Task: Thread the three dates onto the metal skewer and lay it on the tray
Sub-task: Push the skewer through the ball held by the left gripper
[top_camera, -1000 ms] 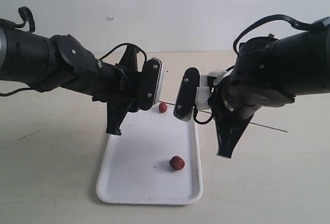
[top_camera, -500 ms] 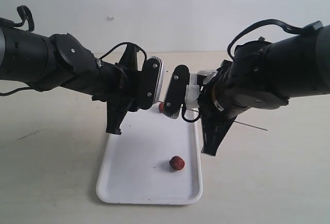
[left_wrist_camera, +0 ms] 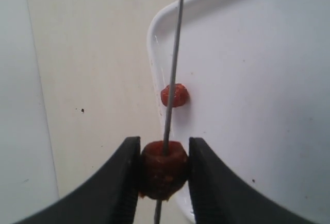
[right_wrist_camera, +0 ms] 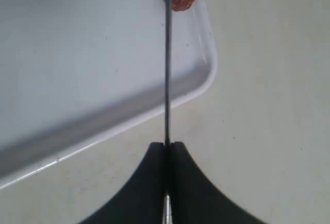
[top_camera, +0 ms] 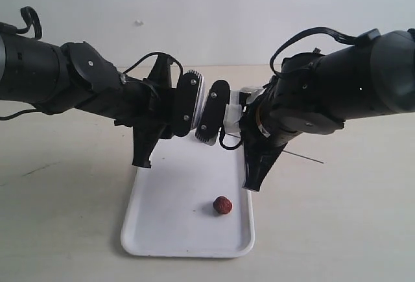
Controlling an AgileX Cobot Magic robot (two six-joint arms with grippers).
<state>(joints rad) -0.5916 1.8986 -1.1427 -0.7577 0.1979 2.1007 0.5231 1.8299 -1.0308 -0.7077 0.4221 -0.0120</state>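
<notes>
Jaws of both arms work above the flat white rectangular plastic tray, which lies beneath them carrying nothing but loose fruit, so the final step is a long way off.

On the right gripper the jaws are clenched flat together on the thin, straight, dark-grey metal skewer. The rod runs straight out from their tips, over the tray's corner.

On the left gripper the jaws are grasping a small, wrinkled, reddish-brown date, squeezed squarely between them right at the tips. And look, the skewer goes into that held date dead centre. A sliver of rod shows on its other side, back between the jaws, so I judge this first fruit pierced through, or very nearly. That makes one of three on the rod.

A second date sits on the tray just beyond the left jaws, beside the line of the rod, and not threaded as far as I can tell. A third date lies loose on the tray, below and well clear of both sets of jaws.

Left to do, by my reckoning: slide this one along, spear the two loose ones, then set the loaded skewer down on the tray.
</notes>
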